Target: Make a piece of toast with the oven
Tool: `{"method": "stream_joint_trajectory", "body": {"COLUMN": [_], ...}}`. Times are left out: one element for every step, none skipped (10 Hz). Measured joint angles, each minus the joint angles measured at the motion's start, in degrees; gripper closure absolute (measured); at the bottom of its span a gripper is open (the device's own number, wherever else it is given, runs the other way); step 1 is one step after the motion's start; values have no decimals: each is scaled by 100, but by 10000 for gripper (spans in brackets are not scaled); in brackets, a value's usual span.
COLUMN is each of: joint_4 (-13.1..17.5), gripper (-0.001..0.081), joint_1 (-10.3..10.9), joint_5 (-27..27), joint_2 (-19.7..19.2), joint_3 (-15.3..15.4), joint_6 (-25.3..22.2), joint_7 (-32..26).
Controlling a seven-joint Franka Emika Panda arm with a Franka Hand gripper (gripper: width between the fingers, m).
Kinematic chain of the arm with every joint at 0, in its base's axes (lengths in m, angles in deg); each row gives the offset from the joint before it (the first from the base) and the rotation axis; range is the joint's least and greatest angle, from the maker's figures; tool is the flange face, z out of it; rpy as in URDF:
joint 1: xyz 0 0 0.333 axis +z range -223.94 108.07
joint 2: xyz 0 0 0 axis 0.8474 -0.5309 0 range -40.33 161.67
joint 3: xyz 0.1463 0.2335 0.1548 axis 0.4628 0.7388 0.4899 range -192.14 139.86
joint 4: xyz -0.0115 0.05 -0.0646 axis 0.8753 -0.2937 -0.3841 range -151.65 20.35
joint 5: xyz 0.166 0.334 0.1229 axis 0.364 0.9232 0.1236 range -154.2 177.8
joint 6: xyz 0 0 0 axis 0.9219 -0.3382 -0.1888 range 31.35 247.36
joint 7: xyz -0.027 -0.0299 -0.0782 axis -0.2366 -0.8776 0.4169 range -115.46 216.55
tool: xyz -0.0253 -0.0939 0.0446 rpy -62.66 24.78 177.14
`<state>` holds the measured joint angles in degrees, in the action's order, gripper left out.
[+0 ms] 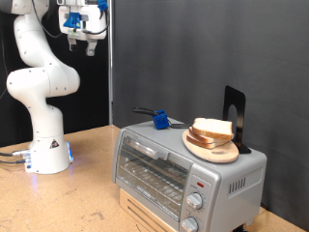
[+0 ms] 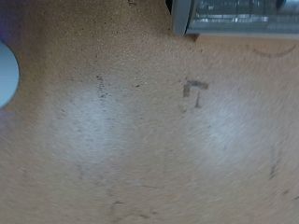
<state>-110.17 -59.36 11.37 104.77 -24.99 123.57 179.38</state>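
toast point(image 1: 212, 129): two slices stacked on round wooden plate point(image 1: 210, 147), on top of oven
oven point(image 1: 183, 172): door shut, on worktop point(image 1: 82, 198)
around: blue object point(image 1: 160, 120), black stand point(image 1: 235, 118) on oven top
gripper point(image 1: 83, 41): raised high, well apart, fingers open, nothing visibly held

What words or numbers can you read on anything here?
None can be read.
Robot base: a small triangle sign, too small to read.
Oven: marks by the knobs, too blurred to read.
Tabletop: a dark scribble in the wrist view, not legible.
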Motion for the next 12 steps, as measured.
{"method": "stream_joint_trajectory", "body": {"joint_4": [6, 9, -19, -91, -140, -135, -144, -167, -196, -208, -219, -206], "gripper": [124, 124, 124, 124, 124, 124, 124, 124, 124, 124, 124, 124], "joint_1": [137, 277, 396, 501, 619, 582, 644, 816, 1034, 1281, 1530, 1713], "joint_5": [37, 42, 42, 13, 1, 8, 213, 425, 586, 766, 833, 857], "joint_2": [19, 27, 3, -84, -213, -203, -181, -179, -234, -383, -593, -733], "joint_3": [-94, -207, -334, -463, -546, -527, -591, -775, -987, -1202, -1388, -1497], "joint_6": [137, 401, 789, 1306, 1635, 1553, 1588, 1769, 2015, 2323, 2703, 2939], "joint_7": [-624, -1253, -1902, -2562, -3046, -2828, -3117, -3783, -4486, -5226, -5961, -6487]}}
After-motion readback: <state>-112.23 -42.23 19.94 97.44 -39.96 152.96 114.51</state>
